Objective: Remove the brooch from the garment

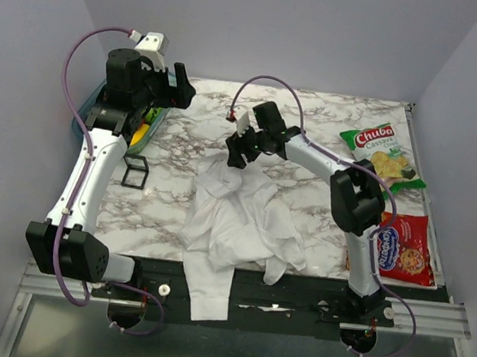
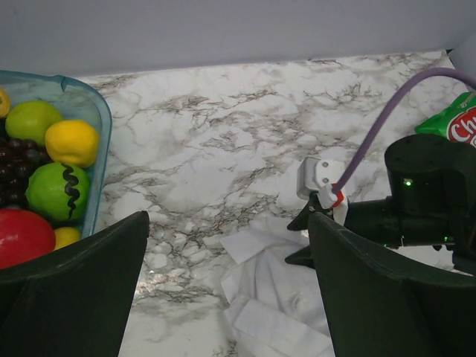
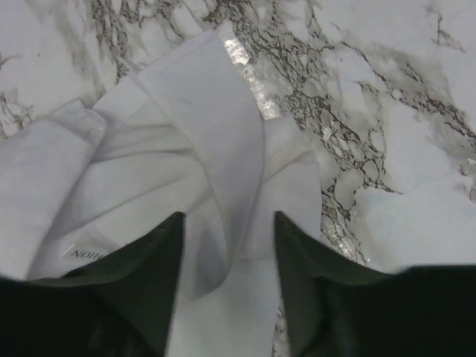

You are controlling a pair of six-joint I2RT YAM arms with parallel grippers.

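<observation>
My right gripper [image 3: 223, 223] stands partly open astride a raised collar fold of the garment [image 1: 238, 221]. I cannot tell whether its fingers pinch the cloth. My left gripper [image 2: 227, 223] hangs wide open and empty at far left, beside the fruit tub [image 2: 100, 149]. The garment lies mid-table, one end draped over the near edge. The brooch is hidden from every view. The table [image 1: 331, 120] shows bare marble far and right of the collar.
</observation>
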